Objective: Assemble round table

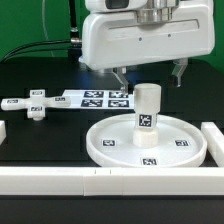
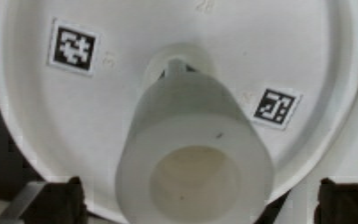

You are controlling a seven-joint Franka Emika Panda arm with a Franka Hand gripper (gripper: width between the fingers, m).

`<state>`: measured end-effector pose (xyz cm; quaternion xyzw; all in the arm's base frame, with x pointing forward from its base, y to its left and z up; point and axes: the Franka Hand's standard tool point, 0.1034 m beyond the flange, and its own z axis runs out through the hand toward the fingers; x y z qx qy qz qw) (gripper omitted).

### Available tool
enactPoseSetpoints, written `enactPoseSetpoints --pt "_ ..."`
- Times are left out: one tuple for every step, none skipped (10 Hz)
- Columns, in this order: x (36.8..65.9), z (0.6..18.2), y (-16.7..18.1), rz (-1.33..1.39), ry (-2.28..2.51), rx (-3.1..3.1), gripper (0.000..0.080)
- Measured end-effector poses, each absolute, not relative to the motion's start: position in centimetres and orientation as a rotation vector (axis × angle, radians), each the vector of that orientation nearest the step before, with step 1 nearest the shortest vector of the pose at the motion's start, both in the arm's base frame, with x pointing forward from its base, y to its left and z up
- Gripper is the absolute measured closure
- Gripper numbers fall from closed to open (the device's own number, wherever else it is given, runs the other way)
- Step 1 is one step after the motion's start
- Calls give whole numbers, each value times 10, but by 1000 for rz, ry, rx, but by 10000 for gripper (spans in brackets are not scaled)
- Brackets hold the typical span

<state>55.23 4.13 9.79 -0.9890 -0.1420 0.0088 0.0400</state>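
Note:
The round disc (image 1: 150, 148) lies flat on the table, rim up. The short cylinder leg (image 1: 148, 113) stands upright on its central hub. My gripper (image 1: 150, 78) hangs open just above the leg's top, one finger on each side, touching nothing. In the wrist view the leg (image 2: 194, 165) is seen end-on over the disc (image 2: 87, 110), with the dark fingertips (image 2: 60, 200) apart on either side and the gripper (image 2: 202, 205) empty. The cross-shaped foot (image 1: 35, 104) lies on the table at the exterior view's left.
The marker board (image 1: 97, 97) lies behind the disc. White border blocks run along the front (image 1: 100, 182), the exterior view's right (image 1: 212, 140) and its left edge (image 1: 3, 131). Cables lie at the back left.

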Motion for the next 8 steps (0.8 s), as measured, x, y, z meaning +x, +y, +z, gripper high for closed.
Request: enactPoseSetpoints --pt "553 95 40 84 -439 -3022 150" --pt "552 92 38 138 -433 -3015 150" --pt "554 90 35 116 -444 -3017 150" --pt "553 88 34 109 -451 -3017 150" --pt "554 88 34 105 -464 -3015 150" --pt "554 88 33 103 -482 -3012 150" --pt "553 87 33 101 -490 -3011 150" --pt "552 86 33 105 -489 -3011 150"
